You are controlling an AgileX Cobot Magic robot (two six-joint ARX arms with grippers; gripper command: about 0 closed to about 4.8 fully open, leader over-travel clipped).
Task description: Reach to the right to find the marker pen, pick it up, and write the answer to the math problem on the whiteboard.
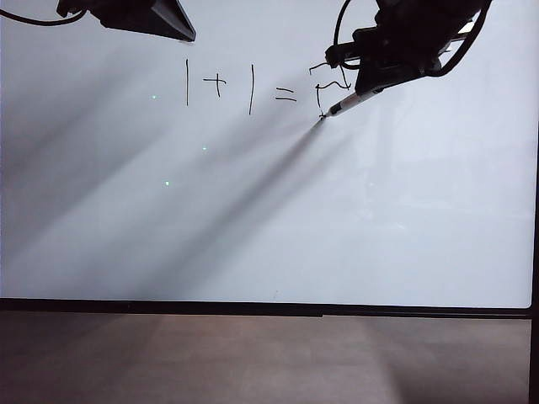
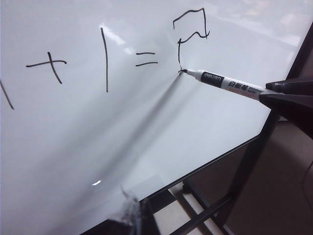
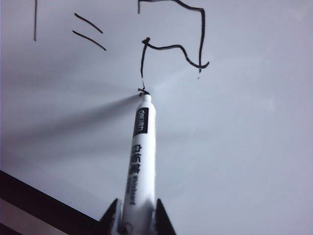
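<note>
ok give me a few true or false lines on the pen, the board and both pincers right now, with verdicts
1. The right pincer is shut on the marker pen. True.
2. The pen's tip is lifted clear of the whiteboard. False: the tip rests on the board at the lower end of the fresh stroke.
3. The math problem reads one plus one equals. True.
4. Nothing has been written after the equals sign. False: an unfinished answer stroke sits just beyond it.
5. The left pincer holds a second pen. False: it hangs above the problem, away from the pen; it is shut on nothing.
</note>
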